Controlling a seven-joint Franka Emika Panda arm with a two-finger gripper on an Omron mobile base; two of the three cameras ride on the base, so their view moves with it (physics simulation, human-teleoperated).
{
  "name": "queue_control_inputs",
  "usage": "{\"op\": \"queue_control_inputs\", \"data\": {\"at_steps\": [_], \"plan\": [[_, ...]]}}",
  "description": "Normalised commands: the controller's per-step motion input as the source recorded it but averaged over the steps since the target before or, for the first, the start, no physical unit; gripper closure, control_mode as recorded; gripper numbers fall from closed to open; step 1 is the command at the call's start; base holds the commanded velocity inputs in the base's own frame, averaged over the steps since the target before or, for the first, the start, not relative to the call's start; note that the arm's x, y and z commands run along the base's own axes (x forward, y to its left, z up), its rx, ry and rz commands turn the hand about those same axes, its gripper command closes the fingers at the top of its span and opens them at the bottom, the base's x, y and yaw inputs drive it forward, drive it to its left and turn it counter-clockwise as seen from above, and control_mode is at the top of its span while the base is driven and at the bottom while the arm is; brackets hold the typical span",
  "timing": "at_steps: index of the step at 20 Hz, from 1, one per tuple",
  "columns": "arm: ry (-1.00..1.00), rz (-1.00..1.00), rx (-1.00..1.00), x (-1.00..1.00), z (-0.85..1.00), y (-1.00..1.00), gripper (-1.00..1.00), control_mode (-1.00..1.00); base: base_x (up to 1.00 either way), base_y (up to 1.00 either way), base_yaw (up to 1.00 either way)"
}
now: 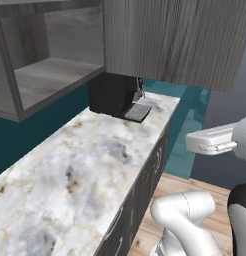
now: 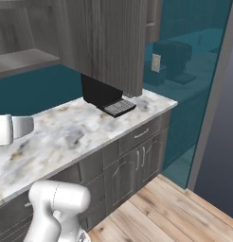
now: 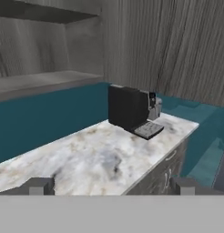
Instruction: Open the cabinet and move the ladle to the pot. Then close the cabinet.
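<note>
The cabinet (image 1: pixel 170 40) (image 2: pixel 104 38) (image 3: pixel 177 45) hangs over the counter as a broad face of dark grey wood grain; no handle shows on it. To its left is an open compartment (image 1: pixel 55 75) with a bare shelf. The ladle and the pot are out of view. In the hand view my gripper (image 3: pixel 113 186) is open, its fingertips (image 3: pixel 41 185) far apart with nothing between them, facing along the counter toward the cabinet from some way off.
A black coffee machine (image 1: pixel 117 95) (image 2: pixel 102 94) (image 3: pixel 132 109) stands under the cabinet at the far end of the marble counter (image 1: pixel 85 165) (image 2: pixel 66 137). Grey drawer and door fronts (image 2: pixel 137 142) sit below it. Wooden floor (image 2: pixel 161 208) lies to the right, before a teal wall.
</note>
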Motion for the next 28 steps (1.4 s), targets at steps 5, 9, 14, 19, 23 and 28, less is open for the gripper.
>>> {"op": "queue_control_inputs", "data": {"at_steps": [5,9,14,19,23,28], "plan": [[-0.13,0.02,0.12,-0.20,0.41,-0.42,-1.00,-1.00,0.00,0.00,0.00],[-0.03,0.04,0.09,-0.11,0.33,-0.52,-1.00,-1.00,0.00,0.00,0.00],[-0.04,0.03,0.08,-0.03,0.19,-0.56,-1.00,-1.00,0.00,0.00,0.00],[-0.17,0.04,0.02,0.00,0.05,-0.35,-1.00,-1.00,0.00,0.00,0.00],[-0.19,0.10,0.00,0.07,0.00,-0.34,-1.00,-1.00,0.00,0.00,0.00],[-0.07,0.11,0.00,0.29,0.00,-0.37,-1.00,-1.00,0.00,0.00,0.00]]}}
